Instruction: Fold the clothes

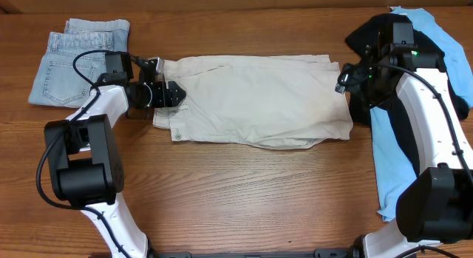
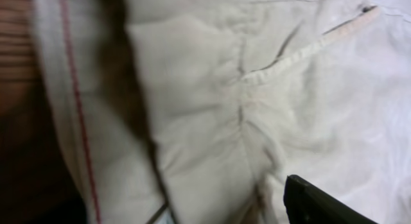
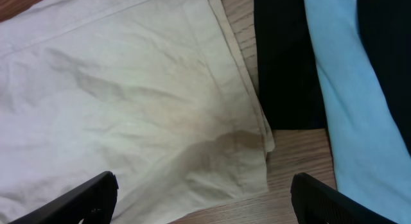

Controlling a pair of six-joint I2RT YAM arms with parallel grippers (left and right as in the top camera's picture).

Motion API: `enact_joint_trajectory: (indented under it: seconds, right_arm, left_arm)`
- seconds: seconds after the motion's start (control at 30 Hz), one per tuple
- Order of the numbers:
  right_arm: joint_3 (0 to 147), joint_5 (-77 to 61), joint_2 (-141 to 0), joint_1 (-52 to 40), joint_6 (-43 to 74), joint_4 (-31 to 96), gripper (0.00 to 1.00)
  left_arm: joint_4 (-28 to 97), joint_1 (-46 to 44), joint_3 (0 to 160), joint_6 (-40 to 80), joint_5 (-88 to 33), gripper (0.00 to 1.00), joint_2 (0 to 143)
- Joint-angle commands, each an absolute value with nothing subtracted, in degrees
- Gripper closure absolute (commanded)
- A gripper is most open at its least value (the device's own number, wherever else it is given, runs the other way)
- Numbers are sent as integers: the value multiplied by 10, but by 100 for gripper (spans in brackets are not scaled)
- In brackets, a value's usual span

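Two arms on the job! The khaki shorts (image 1: pixel 259 99) lie spread flat across the upper middle of the table (image 1: pixel 244 191), waistband to the left, hems to the right. The left gripper (image 1: pixel 171 92) sits over the waistband end. Its wrist view shows one dark finger (image 2: pixel 321 201) at lower right above the cloth, and the gripper is parted, not clamped. The right gripper (image 1: pixel 342 79) hovers at the hem end, fingers (image 3: pixel 96 192) spread wide, nothing pinched. A black top (image 3: pixel 282 70) and a sky-blue top (image 1: pixel 388 162) lie along the right edge. Folded jeans (image 1: pixel 74 62) rest at upper left.
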State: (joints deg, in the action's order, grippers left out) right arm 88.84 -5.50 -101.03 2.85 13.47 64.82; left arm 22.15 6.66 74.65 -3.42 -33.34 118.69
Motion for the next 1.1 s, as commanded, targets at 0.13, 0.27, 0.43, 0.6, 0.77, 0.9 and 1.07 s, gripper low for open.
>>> enact_joint_trajectory:
  seconds: [0.13, 0.27, 0.43, 0.6, 0.77, 0.9, 1.07]
  right_arm:
    - [901, -63, -991, 14, 135, 632, 17]
    - [901, -68, -991, -8, 135, 613, 45]
    - [901, -68, -991, -40, 137, 590, 59]
    - [901, -70, -994, -61, 150, 573, 66]
    - [901, -81, -1019, -71, 157, 564, 79]
    - [901, -107, -1052, -72, 165, 556, 96]
    - [901, -149, -1093, -78, 165, 536, 96]
  left_arm:
    - [217, 30, 746, -4, -369, 68, 1233]
    - [212, 37, 758, 27, -371, 96, 1229]
    - [303, 56, 824, 23, -369, 96, 1210]
    - [446, 69, 938, 7, -323, 96, 1180]
    - [593, 68, 1081, -13, -266, 96, 1152]
    - [681, 67, 1170, -24, -246, 96, 1142]
    - [743, 58, 1243, -29, -220, 96, 1142]
